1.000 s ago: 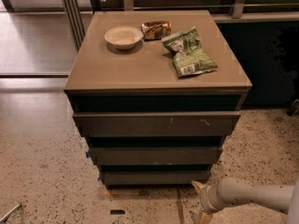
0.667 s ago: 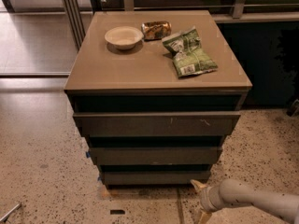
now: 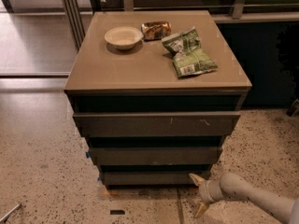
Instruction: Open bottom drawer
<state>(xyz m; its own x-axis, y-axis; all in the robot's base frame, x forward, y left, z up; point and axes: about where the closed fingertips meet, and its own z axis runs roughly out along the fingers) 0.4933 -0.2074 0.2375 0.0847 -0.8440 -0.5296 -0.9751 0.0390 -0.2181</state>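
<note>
Bottom drawer (image 3: 149, 177): lowest of three fronts, just above the floor, apparently shut. Gripper (image 3: 198, 195): low at the drawer's right end, fingers spread, upper tip just beside the corner. Recommendation: hook one finger behind the handleless edge and pull straight toward the near side.

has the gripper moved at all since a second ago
Yes, slightly. The gripper has crept left along the floor toward the bottom drawer. Its fingers are open, and the upper fingertip is now at the drawer's right end.
</note>
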